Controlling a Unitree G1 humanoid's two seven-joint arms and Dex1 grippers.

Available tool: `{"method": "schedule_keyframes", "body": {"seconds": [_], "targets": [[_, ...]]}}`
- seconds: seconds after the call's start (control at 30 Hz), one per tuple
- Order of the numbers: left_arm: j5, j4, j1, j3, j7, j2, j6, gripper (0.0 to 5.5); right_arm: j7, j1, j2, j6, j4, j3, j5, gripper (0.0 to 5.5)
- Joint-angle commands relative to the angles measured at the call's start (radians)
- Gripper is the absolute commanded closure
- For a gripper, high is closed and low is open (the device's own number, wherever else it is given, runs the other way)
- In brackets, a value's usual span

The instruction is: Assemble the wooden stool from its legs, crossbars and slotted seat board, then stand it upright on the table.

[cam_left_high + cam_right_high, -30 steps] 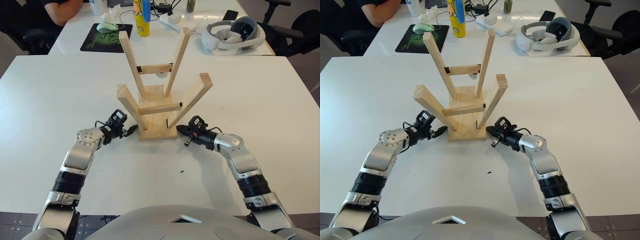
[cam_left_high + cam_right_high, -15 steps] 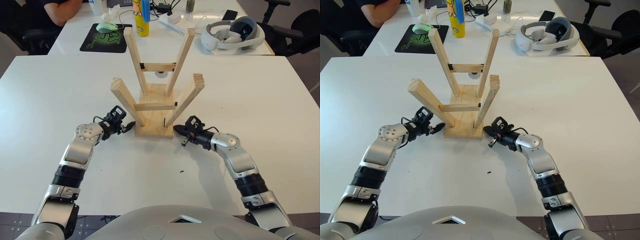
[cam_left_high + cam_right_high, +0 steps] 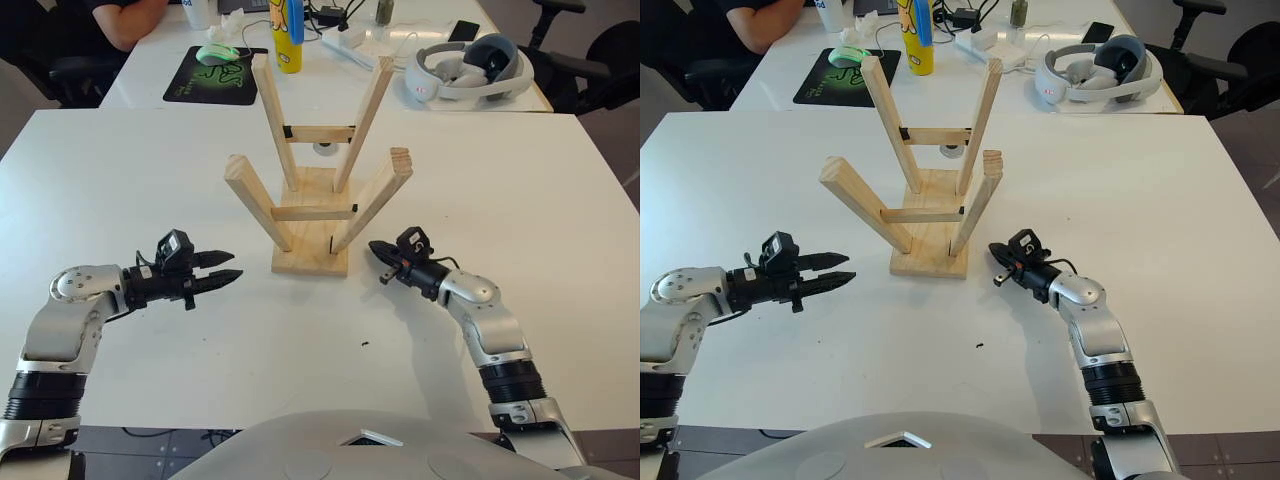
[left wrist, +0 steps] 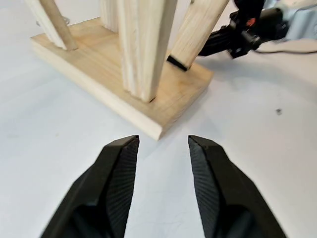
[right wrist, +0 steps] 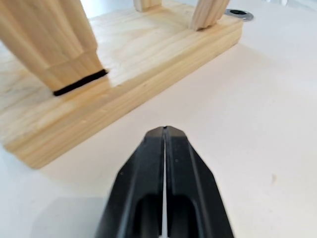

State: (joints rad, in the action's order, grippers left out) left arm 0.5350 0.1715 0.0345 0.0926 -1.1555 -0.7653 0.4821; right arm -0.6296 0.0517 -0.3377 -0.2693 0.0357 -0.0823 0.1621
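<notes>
**Stool built but inverted; both arms off it**

Status: the stool (image 3: pixel 315 190) sits upside down near the middle of the table (image 3: pixel 120 180). The seat board (image 3: pixel 310 260) lies flat and the four legs (image 3: pixel 250 195) splay upward from it. Two crossbars (image 3: pixel 312 211) are in place, one on the near pair of legs and one on the far pair. My guess is that the inverted pose suited assembly, with the board as a steady base and the legs dropped into the slots from above. I judge the assembly finished, so only the flip onto its feet is left.

Left gripper (image 3: pixel 228 278): well apart from the stool and low over the table, aimed at the board's near left corner. The fingers (image 4: pixel 121 171) stand wide with nothing between them, and from there they line up on the board edge.

Right gripper (image 3: pixel 378 250): near the board's near right corner but not touching it. The fingers are pressed together and hold nothing. Closed like this it can only push; it must open before it can hold a leg or the board.

A small round metal piece (image 5: pixel 237 12) lies on the table just beyond the board's far edge.

Risk, my judgement: the legs stand tall and splayed, so lifting by one corner could tip or twist the stool. Both arms should share the turn.
</notes>
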Motion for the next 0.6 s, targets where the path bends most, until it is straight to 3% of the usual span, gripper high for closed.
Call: {"method": "schedule_keyframes", "body": {"seconds": [0.03, 0.13, 0.3, 0.6], "targets": [[0.118, 0.158, 0.008, -0.010, -0.006, -0.026, 0.146, 4.29, 0.006, -0.006, -0.003, 0.009, -0.001, 0.026, 0.018, 5.50], [0.100, 0.263, 0.018, -0.086, 0.068, 0.033, 0.154, 4.71, -0.007, 0.008, -0.003, 0.004, 0.009, 0.015, 0.014, 5.50], [-0.056, 0.312, 0.074, -0.200, 0.324, 0.230, 0.025, 5.49, -0.026, 0.045, -0.008, -0.006, 0.021, -0.013, 0.003, 5.50], [-0.325, 0.213, 0.176, -0.402, 0.610, 0.428, -0.152, 5.49, -0.059, 0.070, -0.023, -0.031, 0.019, -0.024, 0.012, 5.50]]}}
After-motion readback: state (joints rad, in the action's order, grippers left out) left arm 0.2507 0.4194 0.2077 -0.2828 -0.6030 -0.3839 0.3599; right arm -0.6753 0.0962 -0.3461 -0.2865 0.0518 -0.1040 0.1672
